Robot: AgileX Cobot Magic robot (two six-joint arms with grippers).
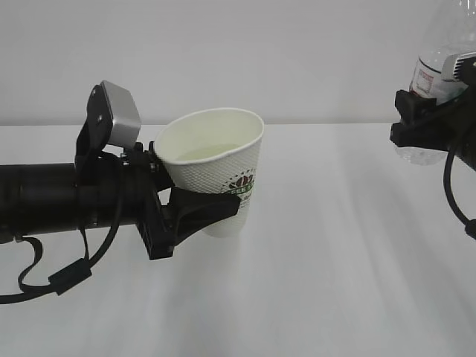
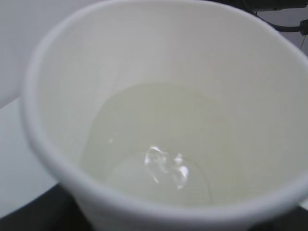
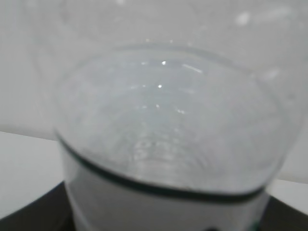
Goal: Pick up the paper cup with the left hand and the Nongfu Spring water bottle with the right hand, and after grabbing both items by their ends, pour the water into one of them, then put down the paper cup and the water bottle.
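Observation:
The white paper cup point(image 1: 219, 160) with a green logo is left of centre, leaning a little to the left. My left gripper point(image 1: 221, 202) is shut on its lower part, one black finger point(image 1: 204, 210) across the front. Pale water point(image 1: 210, 152) lies in the bottom of the cup; the left wrist view looks straight into the cup point(image 2: 269, 96) at the water point(image 2: 159, 144). At the far right the clear Nongfu Spring water bottle point(image 1: 445, 37) hangs in the air, my right gripper point(image 1: 422, 125) shut on its lower body. Its neck is out of view. The bottle point(image 3: 163, 120) fills the right wrist view.
The white table point(image 1: 335, 260) spreads below both arms, with a plain white wall behind. The left arm's black body and looping cable point(image 1: 56, 279) lie low at the left. A black cable point(image 1: 454, 201) hangs from the right arm.

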